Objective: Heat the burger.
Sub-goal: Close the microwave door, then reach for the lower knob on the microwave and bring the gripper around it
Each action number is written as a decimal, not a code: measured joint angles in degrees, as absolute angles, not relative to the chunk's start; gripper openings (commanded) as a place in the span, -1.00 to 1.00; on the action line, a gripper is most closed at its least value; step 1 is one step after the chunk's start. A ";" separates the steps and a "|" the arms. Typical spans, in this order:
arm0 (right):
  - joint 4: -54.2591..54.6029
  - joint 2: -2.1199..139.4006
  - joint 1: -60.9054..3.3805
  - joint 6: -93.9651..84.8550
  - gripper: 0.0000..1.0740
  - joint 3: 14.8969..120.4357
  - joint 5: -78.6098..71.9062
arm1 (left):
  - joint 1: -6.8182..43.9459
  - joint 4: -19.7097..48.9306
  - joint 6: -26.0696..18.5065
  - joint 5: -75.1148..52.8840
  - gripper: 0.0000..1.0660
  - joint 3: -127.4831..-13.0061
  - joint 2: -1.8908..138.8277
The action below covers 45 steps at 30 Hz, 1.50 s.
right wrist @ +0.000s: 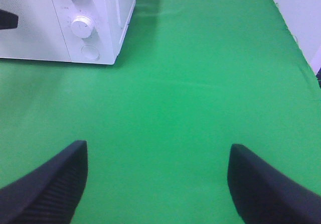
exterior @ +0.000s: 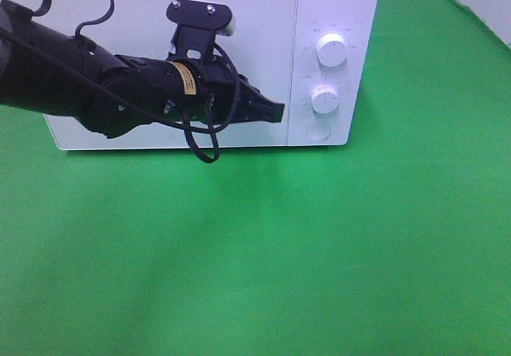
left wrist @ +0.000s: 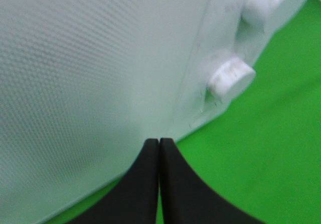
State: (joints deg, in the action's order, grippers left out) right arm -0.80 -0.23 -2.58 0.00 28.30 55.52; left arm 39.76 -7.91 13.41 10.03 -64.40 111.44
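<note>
On the green cloth (exterior: 319, 244) stood a white microwave (exterior: 263, 37), set toward the far side, with its door (left wrist: 90, 68) closed. The door's front was a pale, finely dotted surface that let nothing inside show through. The burger appeared in none of the three views, so its place could not be told.

The left gripper (exterior: 279, 112) reached in from the left of the high view, across the front of the door. Its two black fingers (left wrist: 145, 184) were pressed together with no gap between them, and they held nothing. Their tips lay at the door's right edge, just beside the control panel (exterior: 351, 21) and about level with the lower knob (exterior: 325, 99). Whether the tips touched the door could not be told. A black cable (exterior: 204, 152) hung in a loop below the left arm's wrist.

On the control panel the upper knob (exterior: 331, 50) sat above the lower one, and a round button (exterior: 318, 131) sat beneath both.

The right gripper (right wrist: 158, 151) did not show in the high view. Its own camera showed its fingers spread wide with only bare cloth between them. It held nothing and hovered over the cloth, well apart from the microwave and facing that corner of it where the knobs were.
</note>
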 measured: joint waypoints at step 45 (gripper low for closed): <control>-0.80 -0.23 -2.58 0.00 0.39 28.30 55.52 | 16.27 4.87 6.13 -64.46 0.87 -64.34 80.67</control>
State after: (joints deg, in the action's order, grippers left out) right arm -0.80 -0.23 -2.58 0.00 28.30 55.52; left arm 16.27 4.87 6.13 -64.46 -64.34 80.67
